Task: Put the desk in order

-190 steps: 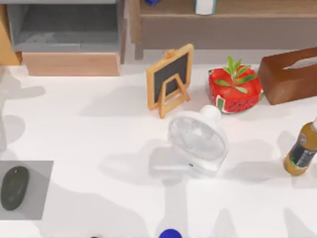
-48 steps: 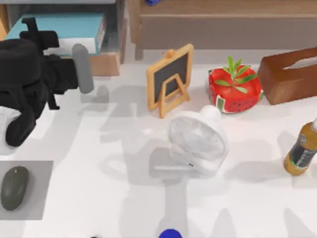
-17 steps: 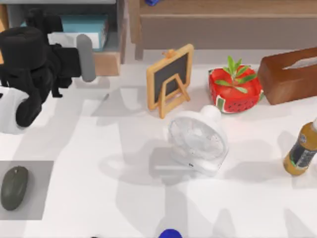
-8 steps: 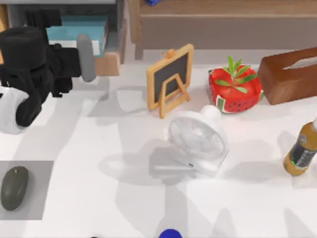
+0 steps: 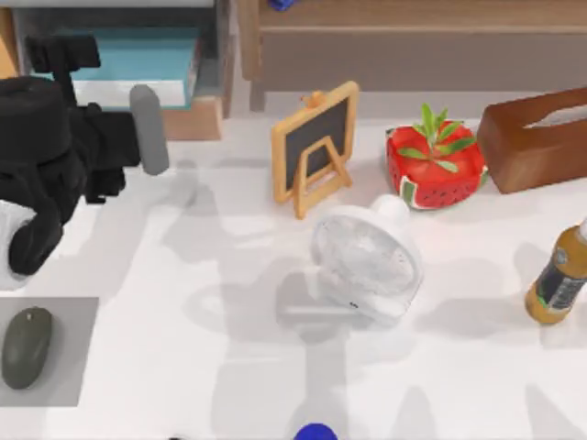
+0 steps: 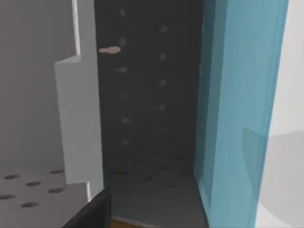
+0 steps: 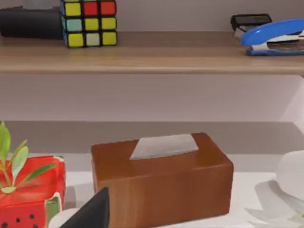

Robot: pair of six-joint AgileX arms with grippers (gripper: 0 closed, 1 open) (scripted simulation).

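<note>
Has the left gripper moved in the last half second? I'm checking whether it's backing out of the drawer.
Yes. Against the small chalkboard, the left gripper has slid toward the top view's left and slightly down.

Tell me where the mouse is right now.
In the top view, the mouse sits on the grey mouse pad at the desk's near-left edge, below the left arm.
</note>
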